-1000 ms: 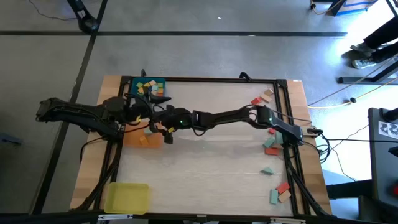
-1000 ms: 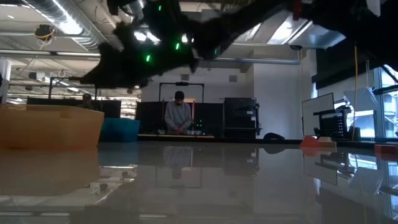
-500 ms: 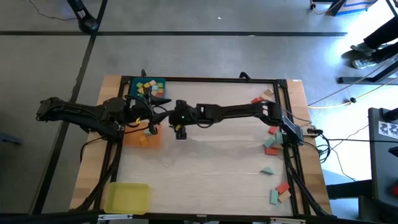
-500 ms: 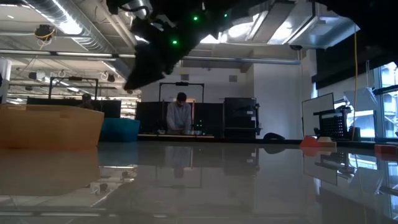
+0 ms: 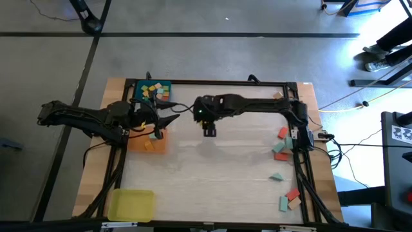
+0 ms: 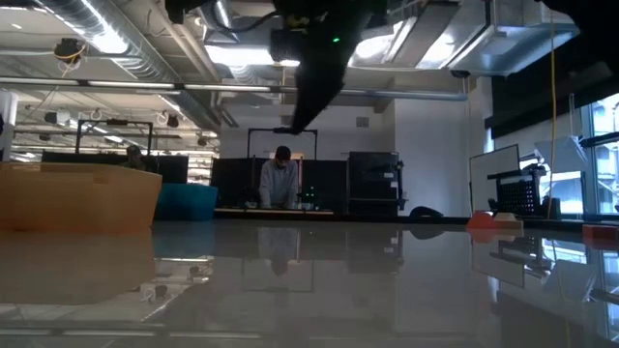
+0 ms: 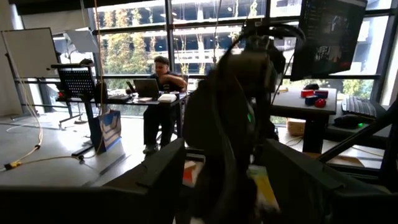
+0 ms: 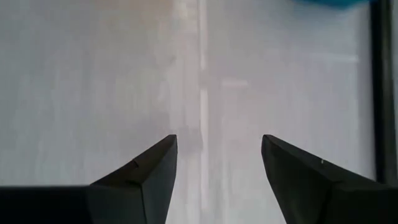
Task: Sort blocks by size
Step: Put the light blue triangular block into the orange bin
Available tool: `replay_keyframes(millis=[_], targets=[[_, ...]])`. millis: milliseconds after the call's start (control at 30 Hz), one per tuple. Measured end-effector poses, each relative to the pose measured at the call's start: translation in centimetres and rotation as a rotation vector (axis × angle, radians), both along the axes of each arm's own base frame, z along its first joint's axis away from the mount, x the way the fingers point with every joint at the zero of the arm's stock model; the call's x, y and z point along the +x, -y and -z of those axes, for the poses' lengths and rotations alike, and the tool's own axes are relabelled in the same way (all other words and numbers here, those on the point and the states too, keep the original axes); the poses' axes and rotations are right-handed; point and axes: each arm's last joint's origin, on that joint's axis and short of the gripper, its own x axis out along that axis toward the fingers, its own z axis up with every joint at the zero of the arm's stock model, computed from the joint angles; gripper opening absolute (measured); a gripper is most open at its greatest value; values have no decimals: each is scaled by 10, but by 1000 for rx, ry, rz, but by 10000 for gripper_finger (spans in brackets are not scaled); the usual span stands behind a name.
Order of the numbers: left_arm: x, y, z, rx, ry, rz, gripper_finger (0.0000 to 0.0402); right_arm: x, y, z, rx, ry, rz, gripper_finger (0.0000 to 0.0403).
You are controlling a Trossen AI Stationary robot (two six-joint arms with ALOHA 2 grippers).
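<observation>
We are looking first at the blocks (image 5: 284,147): a loose scatter of red, pink and teal pieces is lying along the worktop's right edge, from near the far right corner down toward the near right corner, still unsorted. More blocks are already sitting in the blue tray (image 5: 152,89) near the far left corner, and a few in the orange tray (image 5: 147,143) just in front of it; the yellow tray (image 5: 131,204) at the near left corner is showing nothing inside. We judge each tray is taking one size, so the work is partly done.

The right hand (image 5: 210,131) is hanging over the bare middle of the worktop (image 5: 219,174), fingers spread and holding nothing; its own camera is showing only bare surface between them. We judge it is heading for the scatter to fetch another piece. The left hand (image 5: 162,122) is waiting released over the orange tray's far edge, empty too.
</observation>
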Motion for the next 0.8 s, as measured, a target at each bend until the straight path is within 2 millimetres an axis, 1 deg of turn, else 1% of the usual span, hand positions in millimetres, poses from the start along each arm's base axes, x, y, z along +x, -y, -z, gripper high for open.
replay_keyframes(millis=[133,300,433,600,700,800], targets=[[0,0,1,0,-15,0,205,-25,6,-23,-14,-65,55,234],[0,0,1,-1,-14,0,205,-57,2,-47,-5,-149,144,234],[0,0,1,-22,-6,2,205,-88,-23,-70,37,-219,178,234],[0,0,1,-8,-10,1,205,-116,-59,-94,58,-191,226,234],[0,0,1,-5,-11,1,205,-129,-80,-102,34,-183,260,234],[0,0,1,-1,-12,0,205,-141,-100,-101,0,-174,296,234]])
